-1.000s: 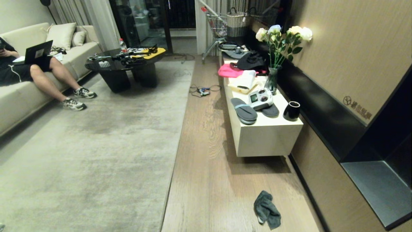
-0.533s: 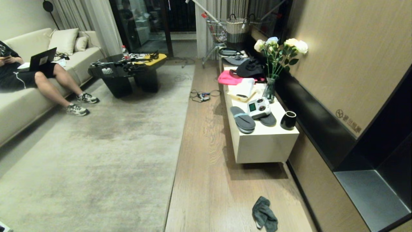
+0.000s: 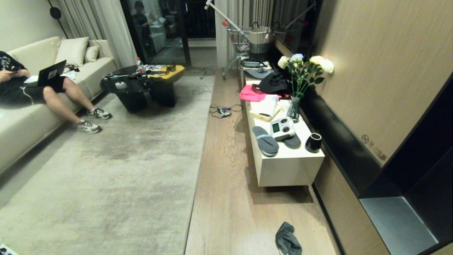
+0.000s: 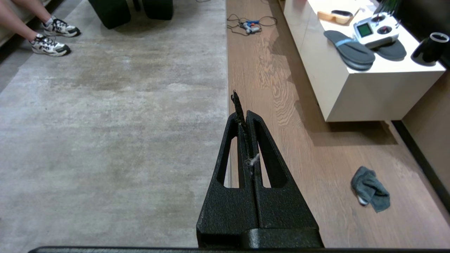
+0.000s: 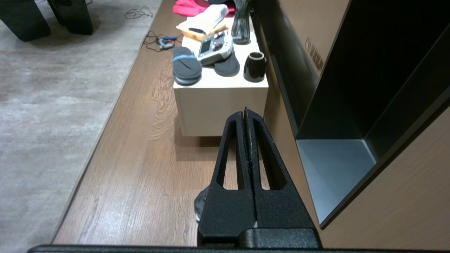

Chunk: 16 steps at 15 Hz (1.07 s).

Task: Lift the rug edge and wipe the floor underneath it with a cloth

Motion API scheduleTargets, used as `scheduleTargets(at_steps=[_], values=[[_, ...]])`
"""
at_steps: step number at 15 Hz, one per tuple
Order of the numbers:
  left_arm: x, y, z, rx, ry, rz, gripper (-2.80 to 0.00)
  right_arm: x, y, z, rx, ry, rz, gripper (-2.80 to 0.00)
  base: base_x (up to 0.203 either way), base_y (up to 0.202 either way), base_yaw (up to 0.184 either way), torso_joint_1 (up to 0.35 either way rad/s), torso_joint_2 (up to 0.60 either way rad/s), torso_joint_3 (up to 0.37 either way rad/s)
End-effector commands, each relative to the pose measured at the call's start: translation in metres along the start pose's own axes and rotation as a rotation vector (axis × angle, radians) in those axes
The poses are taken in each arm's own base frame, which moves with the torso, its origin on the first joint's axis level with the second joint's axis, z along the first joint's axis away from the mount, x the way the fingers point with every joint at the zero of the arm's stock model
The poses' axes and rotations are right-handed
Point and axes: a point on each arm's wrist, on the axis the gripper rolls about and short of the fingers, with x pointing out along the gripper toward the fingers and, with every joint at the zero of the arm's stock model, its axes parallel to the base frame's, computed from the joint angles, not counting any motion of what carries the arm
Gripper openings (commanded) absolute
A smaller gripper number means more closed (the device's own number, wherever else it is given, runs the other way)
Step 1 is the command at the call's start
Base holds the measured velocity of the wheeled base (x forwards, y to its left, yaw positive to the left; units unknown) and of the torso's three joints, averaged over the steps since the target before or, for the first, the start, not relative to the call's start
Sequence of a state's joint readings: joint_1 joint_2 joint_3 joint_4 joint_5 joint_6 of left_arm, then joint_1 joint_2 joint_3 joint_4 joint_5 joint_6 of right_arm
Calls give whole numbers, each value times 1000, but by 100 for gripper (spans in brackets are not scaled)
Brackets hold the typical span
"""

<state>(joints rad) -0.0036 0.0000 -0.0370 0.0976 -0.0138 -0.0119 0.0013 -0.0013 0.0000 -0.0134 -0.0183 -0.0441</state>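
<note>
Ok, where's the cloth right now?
In the head view the cloth lies on the bare floor, low and right, between the rug edge and the wall.

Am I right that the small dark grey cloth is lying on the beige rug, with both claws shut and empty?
Not quite. The small dark grey cloth lies on the light brown wood-plank floor, clear of the pale beige rug edge, as the head view shows. Both the left claw and right claw are shut and empty.

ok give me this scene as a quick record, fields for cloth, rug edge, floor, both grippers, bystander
cloth: crumpled cloth on bare floor, near the white cabinet
rug edge: rug edge lying flat, not lifted
left gripper: left gripper fingers shut, empty, above the rug edge
right gripper: right gripper fingers shut, empty
bystander: person seated on sofa
</note>
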Motion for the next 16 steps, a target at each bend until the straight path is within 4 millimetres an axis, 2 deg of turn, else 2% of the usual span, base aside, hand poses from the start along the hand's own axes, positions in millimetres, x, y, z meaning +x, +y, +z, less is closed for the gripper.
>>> scheduleTargets(at_steps=[1, 10, 16], values=[[0, 0, 0, 0, 1, 1, -280, 0, 0, 0, -2, 1, 0, -280, 0, 0, 0, 186, -525, -359], [0, 0, 0, 0, 1, -1, -280, 0, 0, 0, -7, 2, 3, -280, 0, 0, 0, 216, -585, -368], [0, 0, 0, 0, 1, 0, -280, 0, 0, 0, -7, 1, 0, -280, 0, 0, 0, 160, -384, -230]])
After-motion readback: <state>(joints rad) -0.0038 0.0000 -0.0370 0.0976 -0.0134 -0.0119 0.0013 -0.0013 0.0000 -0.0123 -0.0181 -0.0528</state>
